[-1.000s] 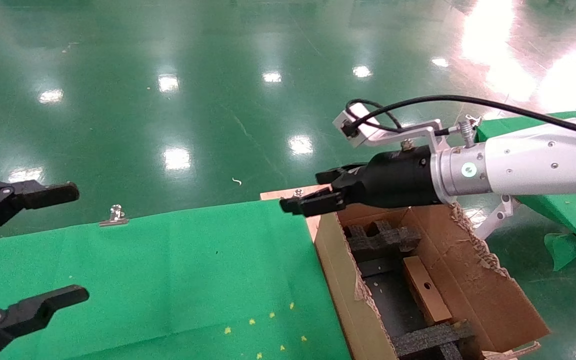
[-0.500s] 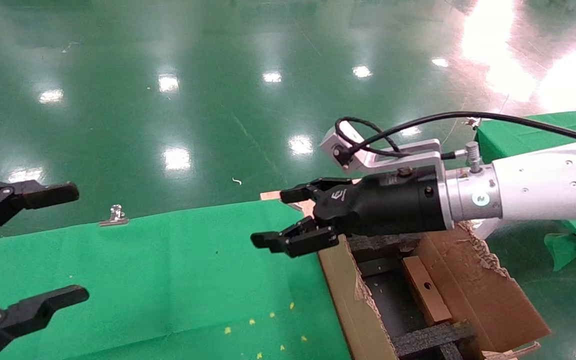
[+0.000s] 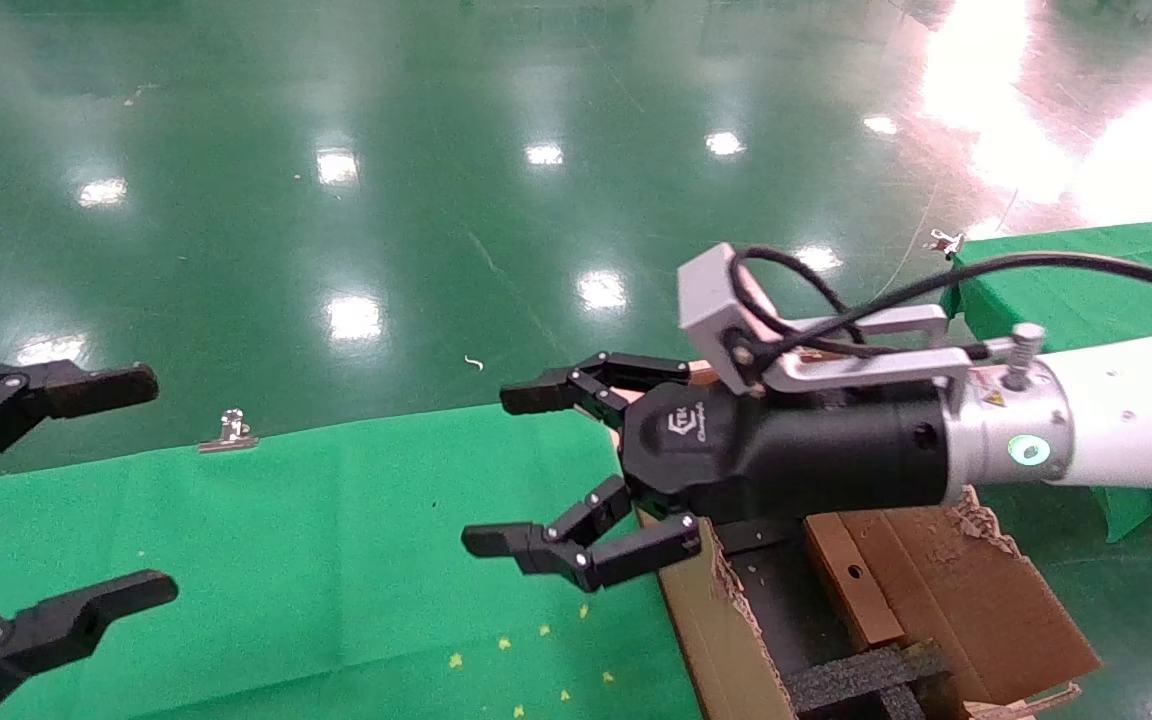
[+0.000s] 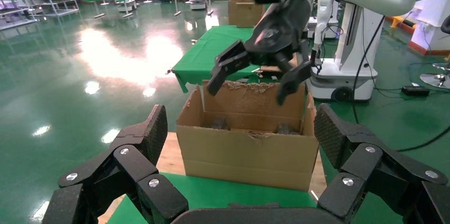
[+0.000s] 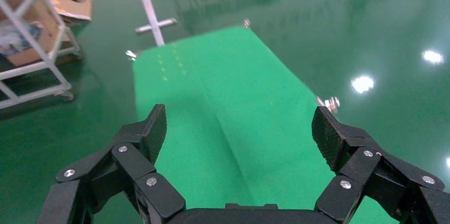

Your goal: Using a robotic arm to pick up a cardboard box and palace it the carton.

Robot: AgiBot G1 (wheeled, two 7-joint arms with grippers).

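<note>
Two pincers in view, both mine. My right pincer (image 3: 521,470) is spread wide with nothing in it, hanging in the air over the edge of the green desk (image 3: 286,540), just left of the carton (image 3: 706,640); its upper finger points out over the desk's far edge, the lower one sits near the carton's left wall. The white arm (image 3: 1126,420) behind it comes in from the right across the carton's far end, teal ring lit, grey camera block and black cable on top. The box (image 3: 851,580) lies inside the carton, resting along the right inner wall, round hole facing up, black foam divider (image 3: 866,672) just in front of it. Carton stands at the desk's right side, flap edges ragged. From the left wrist view my right pincer (image 4: 254,78) hangs above the carton (image 4: 244,149), apart from it. From the right wrist view my fingers (image 5: 143,134) frame bare green cloth. My left pincer (image 3: 66,500) is parked at the desk's left edge, also spread, holding nothing. A metal clip (image 3: 229,432) sits on the desk's far edge.
</note>
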